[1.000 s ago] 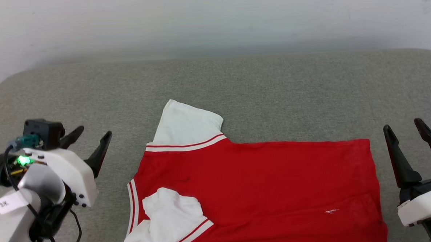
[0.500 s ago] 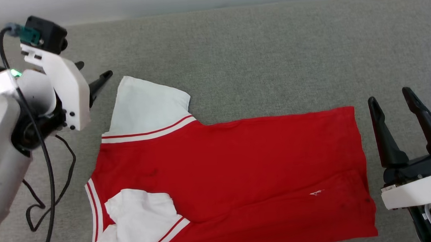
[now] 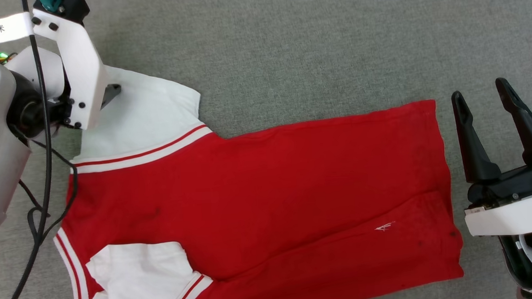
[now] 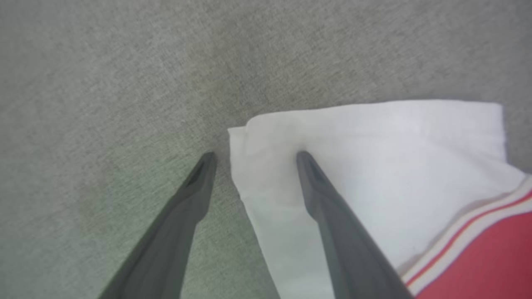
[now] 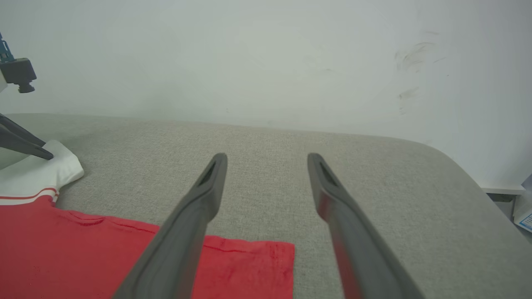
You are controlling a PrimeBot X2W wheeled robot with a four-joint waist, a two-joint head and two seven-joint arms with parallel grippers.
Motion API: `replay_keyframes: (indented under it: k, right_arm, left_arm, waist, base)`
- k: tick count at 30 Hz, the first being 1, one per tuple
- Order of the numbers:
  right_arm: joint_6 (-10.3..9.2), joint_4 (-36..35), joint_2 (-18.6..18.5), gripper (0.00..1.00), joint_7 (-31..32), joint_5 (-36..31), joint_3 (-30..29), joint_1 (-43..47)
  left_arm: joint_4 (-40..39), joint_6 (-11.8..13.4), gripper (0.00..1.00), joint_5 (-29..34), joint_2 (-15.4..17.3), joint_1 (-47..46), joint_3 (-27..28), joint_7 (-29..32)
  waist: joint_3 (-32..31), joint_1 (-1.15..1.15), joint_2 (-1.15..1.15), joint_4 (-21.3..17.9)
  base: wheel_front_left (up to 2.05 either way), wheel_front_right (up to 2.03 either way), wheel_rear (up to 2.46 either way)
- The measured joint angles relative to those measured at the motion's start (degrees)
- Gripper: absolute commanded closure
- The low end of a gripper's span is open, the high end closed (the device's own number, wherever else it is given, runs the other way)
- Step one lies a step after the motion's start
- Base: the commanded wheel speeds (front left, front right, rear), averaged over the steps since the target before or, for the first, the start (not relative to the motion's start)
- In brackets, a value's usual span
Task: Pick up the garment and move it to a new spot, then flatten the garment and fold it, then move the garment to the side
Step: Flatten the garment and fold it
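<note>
Left tool: jaws spread wide and holding nothing. One finger is down by the grey woven-fabric surface and the other lies over the white short sleeve, so the sleeve's corner sits between them.
Risk at the left tool: closing here may catch only the top layer, or the thin edge may slip out. The finger lying on the cloth could also push it into a bunch.
Black cable: it hangs below the left tool, beside the striped trim, and a sideways drag could snag the cloth.
Garment: the red jersey-style T-shirt lies spread between the two tools, with its plain red side up.
Second white sleeve: it is folded onto the red body below the left tool, and folding over it would probably trap a crease.
Right tool: jaws wide and empty, just beside the red hem and not touching it.
Risk at the right tool: if only the left tool lifts, the unheld hem end would likely drag and wrinkle.
</note>
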Motion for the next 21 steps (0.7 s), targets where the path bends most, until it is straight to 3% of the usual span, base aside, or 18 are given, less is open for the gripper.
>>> replay_keyframes:
  k: [7,8,9,10,17,21]
  right_arm:
    - [0.0,1.51,-0.52,0.0,-1.09,0.42,0.19,-1.37]
    - [0.0,1.63,-0.56,0.0,-1.21,0.45,0.15,-1.42]
    - [0.0,1.77,-0.63,0.0,-1.22,0.45,0.05,-1.46]
    - [0.0,1.89,-0.68,0.0,-1.22,0.47,-0.05,-1.53]
    - [0.0,1.79,-4.03,0.0,0.38,0.52,-0.3,-4.64]
    - [0.0,1.89,-8.59,0.0,6.68,1.63,-0.03,-7.53]
  left_arm:
    - [2.09,-0.49,0.0,-0.56,0.52,-1.8,-2.16,4.15]
    - [2.11,-0.49,0.04,-1.07,0.58,-1.81,-2.21,4.14]
    - [2.15,-0.49,0.88,-1.44,0.55,-1.81,-2.21,4.06]
    - [2.29,-0.49,1.0,-1.66,0.49,-1.81,-2.29,3.74]
    - [1.94,-0.52,1.0,-1.77,-0.03,-0.98,-2.91,-2.3]
    - [-0.51,-0.53,1.0,-2.24,0.22,-0.59,-3.01,-5.25]
  waist:
    - [2.4,-0.01,0.0,-1.04]
    - [2.44,-0.01,0.0,-1.04]
    - [2.45,-0.01,0.0,-0.98]
    - [2.4,-0.01,0.0,-0.9]
    - [0.5,-0.01,0.0,-0.05]
    - [-1.16,-0.01,0.0,1.09]
  base:
    - [0.0,0.0,0.0]
    - [0.0,0.0,0.0]
    - [0.0,0.0,0.0]
    - [0.0,0.0,0.0]
    - [0.0,0.0,0.0]
    - [0.0,0.0,0.0]
